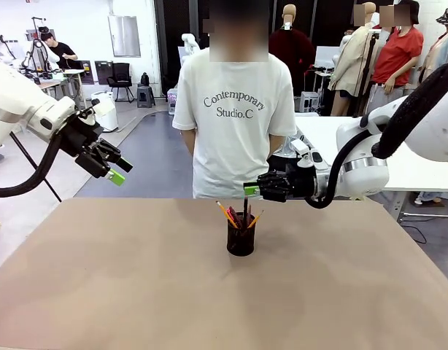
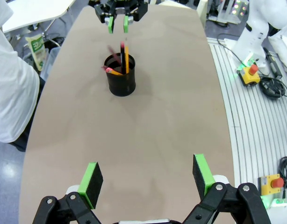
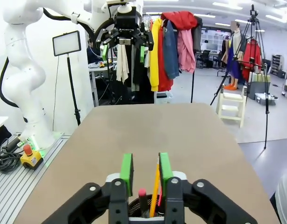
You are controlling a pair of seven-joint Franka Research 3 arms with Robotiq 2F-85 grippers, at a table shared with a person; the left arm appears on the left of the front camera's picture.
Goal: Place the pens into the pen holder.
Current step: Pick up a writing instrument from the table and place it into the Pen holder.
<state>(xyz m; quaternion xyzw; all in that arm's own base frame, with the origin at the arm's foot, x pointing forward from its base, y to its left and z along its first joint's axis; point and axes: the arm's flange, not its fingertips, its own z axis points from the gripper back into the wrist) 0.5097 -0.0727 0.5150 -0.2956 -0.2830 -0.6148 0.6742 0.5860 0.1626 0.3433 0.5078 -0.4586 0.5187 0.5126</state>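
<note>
holder (image 1: pixel 241 239): black mesh cup, upright near the table (image 1: pixel 136 292) centre, toward the person's (image 1: pixel 235 109) side. pens (image 1: pixel 236 216): all in the holder, leaning apart, tips above the rim; a yellow-orange one, a reddish one and a dark one with a pink-red end. right gripper (image 1: pixel 250 189): just above and to the right of the holder, jaws a narrow gap apart, clamped on nothing; its wrist view has a yellow pen between the pads (image 3: pixel 127 170). left gripper (image 1: pixel 119 173): raised off the table's left edge, jaws wide apart, empty.
</note>
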